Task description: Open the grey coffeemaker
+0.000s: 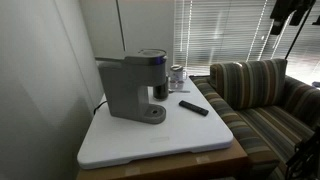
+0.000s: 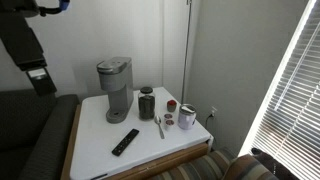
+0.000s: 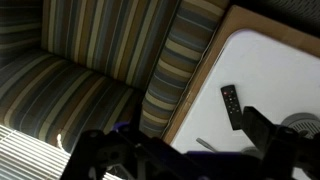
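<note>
The wrist view shows the gripper (image 3: 175,150), its jaws spread over the striped couch (image 3: 80,70). In both exterior views the grey coffeemaker (image 1: 130,88) (image 2: 115,85) stands upright, lid down, facing the remote (image 1: 194,107) (image 2: 125,142).

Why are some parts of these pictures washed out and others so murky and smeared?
In both exterior views the window blinds glare white, overexposed; in an exterior view the grey coffeemaker in front of them looks dull, backlit. The wrist view is dim: the tool is a dark, out-of-focus shape near the lens, while the remote on the white table stays sharper.
</note>
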